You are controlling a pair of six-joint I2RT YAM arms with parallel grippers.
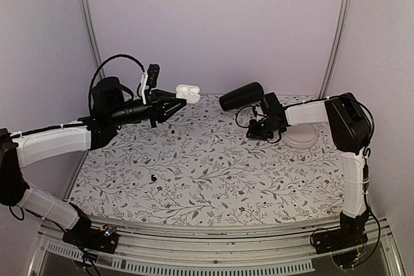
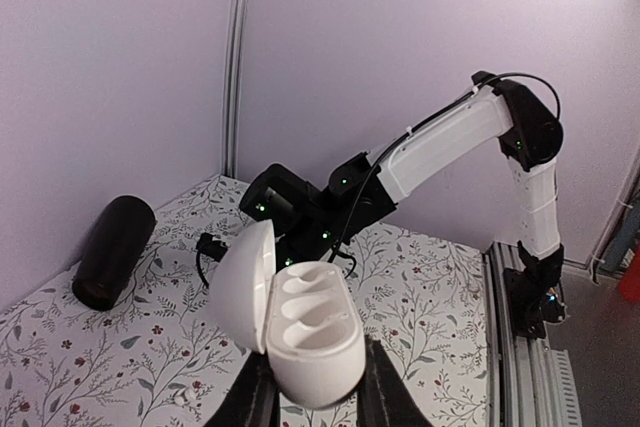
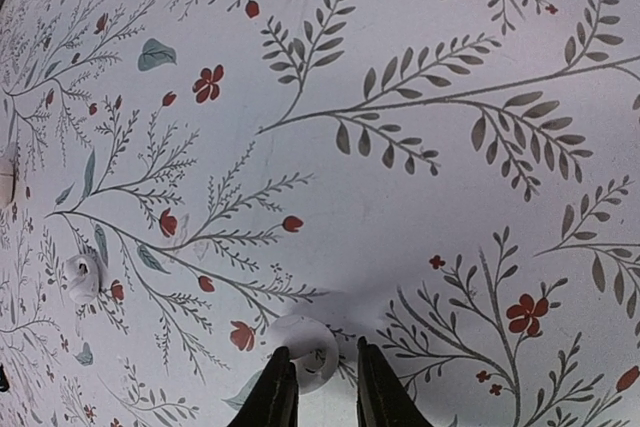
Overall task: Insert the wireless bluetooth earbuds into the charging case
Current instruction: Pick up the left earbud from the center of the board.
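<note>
My left claw [image 2: 318,392] is clamped on the open case [image 2: 310,327] held aloft, while my right claw [image 3: 320,387], still partly open, is lowered around an earbud [image 3: 300,339] on the bench [image 3: 420,197].

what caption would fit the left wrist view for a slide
Open charging case, both sockets empty, held in the left gripper above the flowered table, right arm beyond.

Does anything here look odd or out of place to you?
Mildly: the case is held in the air by the left gripper, lid open, both sockets empty, and a tiny black bit lies alone on the cloth. Nothing looks spilled or broken.
</note>
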